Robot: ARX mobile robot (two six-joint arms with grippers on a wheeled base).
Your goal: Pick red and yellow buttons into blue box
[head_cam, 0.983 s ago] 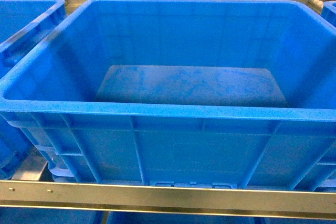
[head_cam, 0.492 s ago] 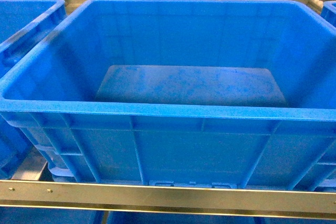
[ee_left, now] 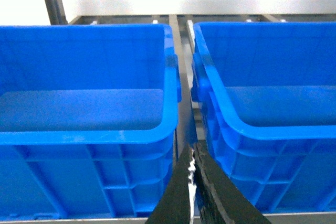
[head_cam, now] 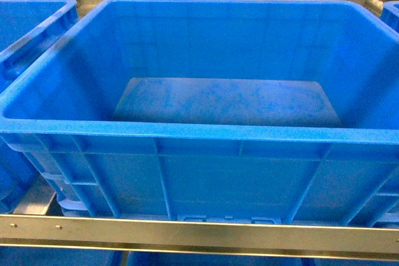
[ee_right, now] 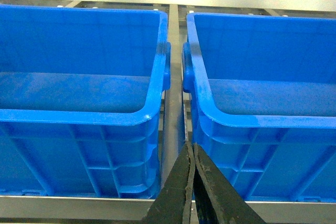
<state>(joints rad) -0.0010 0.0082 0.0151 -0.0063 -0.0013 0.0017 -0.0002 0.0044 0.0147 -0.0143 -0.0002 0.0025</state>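
Note:
A large deep blue box (head_cam: 206,132) with ribbed walls fills the head view; its scuffed bottom holds nothing. The red and yellow buttons are out of view in every frame. Neither gripper shows in the head view. In the left wrist view my left gripper (ee_left: 193,153) is shut with nothing in it, its black fingers pointing at the gap between two blue crates. In the right wrist view my right gripper (ee_right: 190,148) is likewise shut and holds nothing, in front of the gap between two crates.
More blue crates stand side by side: one at the left (head_cam: 25,29) and a corner at the right (head_cam: 393,14). All sit on a grey metal rack with a front rail (head_cam: 187,235). Narrow gaps separate the crates (ee_left: 181,77) (ee_right: 173,77).

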